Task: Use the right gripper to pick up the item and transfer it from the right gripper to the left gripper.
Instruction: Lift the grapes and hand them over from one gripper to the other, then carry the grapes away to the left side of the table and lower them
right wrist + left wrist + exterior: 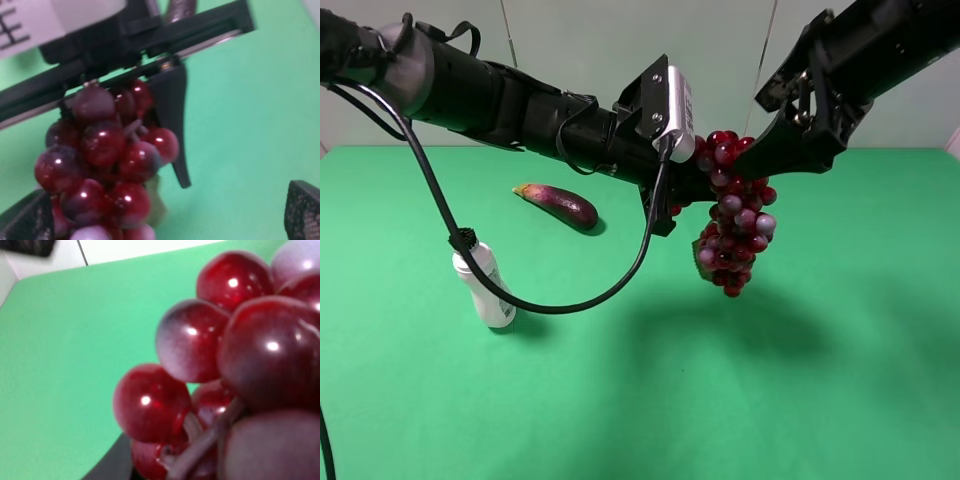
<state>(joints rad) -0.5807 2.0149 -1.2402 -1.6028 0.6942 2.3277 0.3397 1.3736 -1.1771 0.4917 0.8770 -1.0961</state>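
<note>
The item, a bunch of dark red and purple grapes (732, 215), hangs in the air above the green table. My left gripper (692, 188), on the arm with the white wrist box, is shut on the top of the bunch. The left wrist view is filled with grapes (235, 355) at very close range. My right gripper (762, 152) stands open at the bunch's upper right. In the right wrist view its two fingertips (302, 210) stand wide apart on either side of the grapes (105, 160), not pressing them. A black finger of the left gripper (172, 110) runs down beside the bunch.
A purple eggplant (560, 203) lies on the green table (820, 380) at the back left. A white bottle with a black cap (490, 290) stands on the left, with the left arm's black cable (570, 305) looping low beside it.
</note>
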